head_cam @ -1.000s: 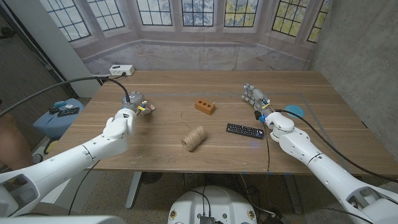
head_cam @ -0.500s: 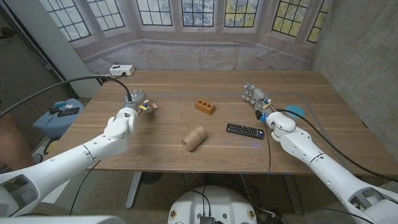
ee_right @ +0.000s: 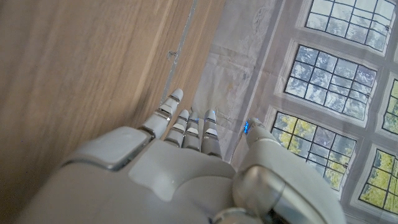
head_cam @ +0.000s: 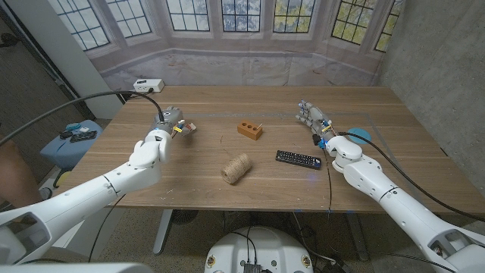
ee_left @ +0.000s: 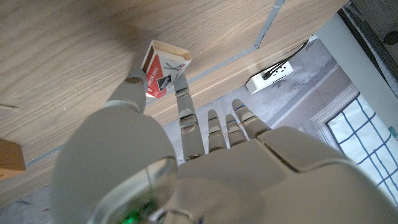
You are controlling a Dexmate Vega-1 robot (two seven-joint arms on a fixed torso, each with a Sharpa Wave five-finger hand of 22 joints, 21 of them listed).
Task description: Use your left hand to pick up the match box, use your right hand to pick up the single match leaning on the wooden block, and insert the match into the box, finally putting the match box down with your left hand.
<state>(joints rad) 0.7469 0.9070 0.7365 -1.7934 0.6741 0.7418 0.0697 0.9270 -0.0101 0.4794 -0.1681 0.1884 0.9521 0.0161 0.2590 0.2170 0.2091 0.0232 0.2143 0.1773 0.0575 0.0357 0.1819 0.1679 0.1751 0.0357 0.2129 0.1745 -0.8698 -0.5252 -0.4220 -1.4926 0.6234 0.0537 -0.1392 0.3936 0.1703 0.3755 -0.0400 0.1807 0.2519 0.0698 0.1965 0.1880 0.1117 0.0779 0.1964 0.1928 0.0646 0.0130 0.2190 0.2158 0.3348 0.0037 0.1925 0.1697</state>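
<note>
My left hand [head_cam: 168, 121] pinches the box [ee_left: 163, 66] left of the block [head_cam: 249, 130]; my fingers hide part of it. The match [head_cam: 258, 125] leans on the block, barely discernible. My right hand [head_cam: 311, 117], well right, holds nothing, fingers spread.

Over the last second the left hand [head_cam: 168, 121] moves toward 1 o'clock across the counter [head_cam: 227, 140], from a spot further back near the left side to one a little farther from the robot and closer to the wooden block [head_cam: 249, 130]. The match box [head_cam: 186, 127] travels with it, pinched between thumb and fingers [ee_left: 184, 102], and now sits slightly higher in the head view and nearer the centre than a second ago. The left forearm stretches out along with the hand. In the left wrist view the match box [ee_left: 164, 66] is held clear of the wood, its open drawer end pointing away from the palm.
</note>
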